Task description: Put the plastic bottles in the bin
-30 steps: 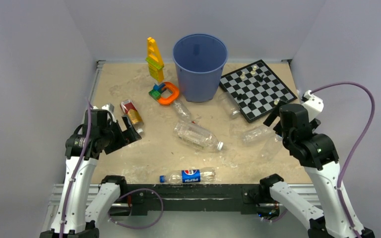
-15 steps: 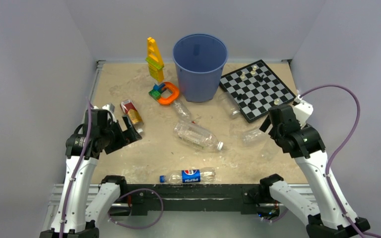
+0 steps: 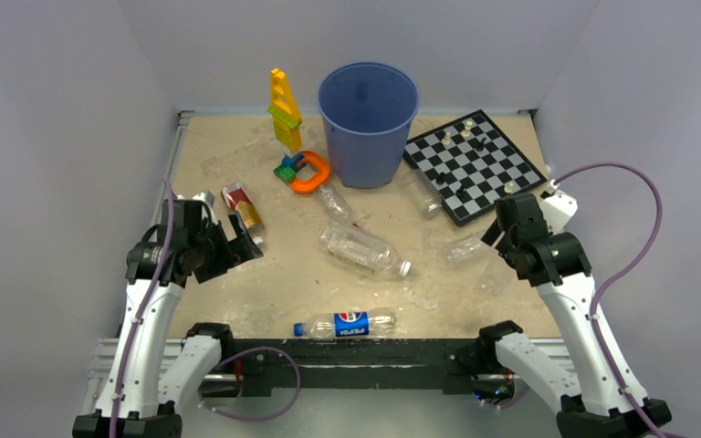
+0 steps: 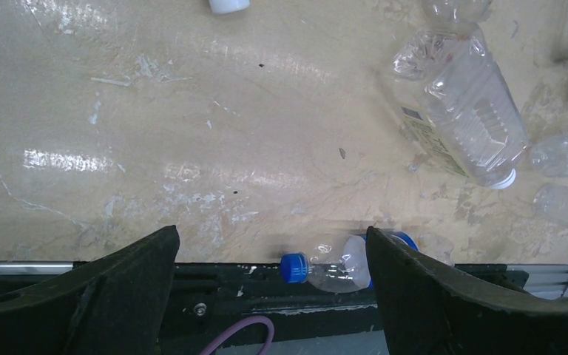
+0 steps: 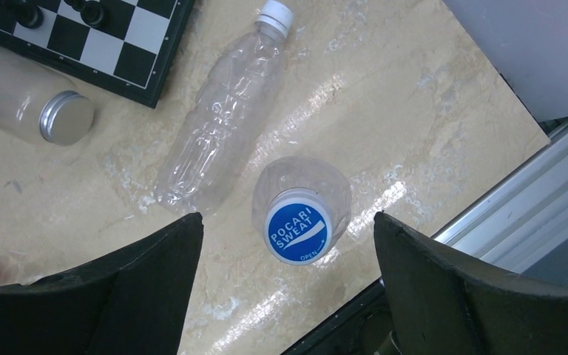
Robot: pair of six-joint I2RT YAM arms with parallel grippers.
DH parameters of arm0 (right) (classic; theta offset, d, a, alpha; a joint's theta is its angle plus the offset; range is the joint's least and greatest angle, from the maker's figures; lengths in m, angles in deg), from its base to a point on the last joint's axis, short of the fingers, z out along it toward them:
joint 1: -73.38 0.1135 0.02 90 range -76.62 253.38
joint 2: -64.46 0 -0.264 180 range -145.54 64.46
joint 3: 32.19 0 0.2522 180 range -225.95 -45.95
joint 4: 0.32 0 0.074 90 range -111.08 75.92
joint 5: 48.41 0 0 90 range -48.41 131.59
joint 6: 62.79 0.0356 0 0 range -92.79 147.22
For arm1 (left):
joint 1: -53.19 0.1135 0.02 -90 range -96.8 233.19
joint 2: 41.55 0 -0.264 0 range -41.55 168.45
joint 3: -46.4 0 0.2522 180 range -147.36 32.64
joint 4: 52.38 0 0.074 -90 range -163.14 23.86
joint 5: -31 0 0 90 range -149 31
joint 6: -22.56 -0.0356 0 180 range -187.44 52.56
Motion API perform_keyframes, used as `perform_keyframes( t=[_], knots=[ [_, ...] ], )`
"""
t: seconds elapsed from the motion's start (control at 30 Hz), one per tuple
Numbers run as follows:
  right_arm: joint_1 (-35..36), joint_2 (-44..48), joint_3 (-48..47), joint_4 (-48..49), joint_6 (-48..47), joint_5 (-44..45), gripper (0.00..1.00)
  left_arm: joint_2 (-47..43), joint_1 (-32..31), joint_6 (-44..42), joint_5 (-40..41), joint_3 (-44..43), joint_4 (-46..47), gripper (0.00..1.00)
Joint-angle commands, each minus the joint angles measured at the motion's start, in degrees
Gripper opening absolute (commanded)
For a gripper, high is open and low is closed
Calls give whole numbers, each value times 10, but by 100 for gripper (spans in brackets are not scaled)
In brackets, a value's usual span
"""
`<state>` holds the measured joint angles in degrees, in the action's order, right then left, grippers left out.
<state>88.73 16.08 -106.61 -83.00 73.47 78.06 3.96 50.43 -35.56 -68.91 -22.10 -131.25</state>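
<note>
**Two claws spread, bottles out on the counter**

My left claw (image 4: 271, 235) is spread wide and empty above the counter (image 3: 237, 301). The Pepsi bottle (image 3: 347, 323) lies at the near edge. A big clear bottle (image 3: 362, 249) lies mid-counter. The bin (image 3: 368, 123) stands upright at back centre, well apart from both claws. My right claw (image 5: 287, 219) is spread over an upright Pocari Sweat bottle (image 5: 301, 194). A slim clear bottle (image 5: 222, 126) lies just beside it, near the chessboard (image 3: 475, 164).

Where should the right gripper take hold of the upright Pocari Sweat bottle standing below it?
Grip the Pocari Sweat bottle at the shoulder just under its blue cap, coming straight down. It stands upright, cap facing the right wrist camera, and the open jaws of the right gripper flank it; the neck likely crushes less than the body.
</note>
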Motion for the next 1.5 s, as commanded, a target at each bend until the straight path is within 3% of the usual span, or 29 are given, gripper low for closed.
perform_keyframes(
  t=[0.0,0.23,0.37,0.5,0.67,0.7,0.8,0.93,1.13,1.27,1.33,1.47],
  knots=[
    [-1,-11,5,16,13,14,86,4,-1,-16,-3,-2,20,100],
    [-2,-26,14,24,15,10,81,0,-1,-27,-1,16,26,100],
    [-1,-30,15,23,18,13,72,7,-2,-28,1,19,24,100],
    [-2,-28,13,17,27,21,49,7,-1,-29,6,20,27,100],
    [-2,-22,-7,-8,45,34,3,7,-1,-31,8,21,27,100],
    [-2,-19,-17,-10,42,32,0,7,-1,-31,8,22,27,100],
    [-1,-14,-78,-11,-4,23,0,8,-1,-32,18,20,23,100],
    [-1,-35,-236,2,-97,-37,0,18,-1,-35,30,11,10,100],
    [-2,-125,-480,63,-214,-137,0,10,-1,-32,37,8,9,100],
    [-1,-204,-604,122,-240,-210,0,35,-1,-25,78,-23,-32,100],
    [1,-232,-619,182,-242,-244,0,43,-1,-25,72,-29,-38,100],
    [2,-249,-548,363,-242,-339,0,34,-1,-13,59,-19,-25,100]
  ],
)
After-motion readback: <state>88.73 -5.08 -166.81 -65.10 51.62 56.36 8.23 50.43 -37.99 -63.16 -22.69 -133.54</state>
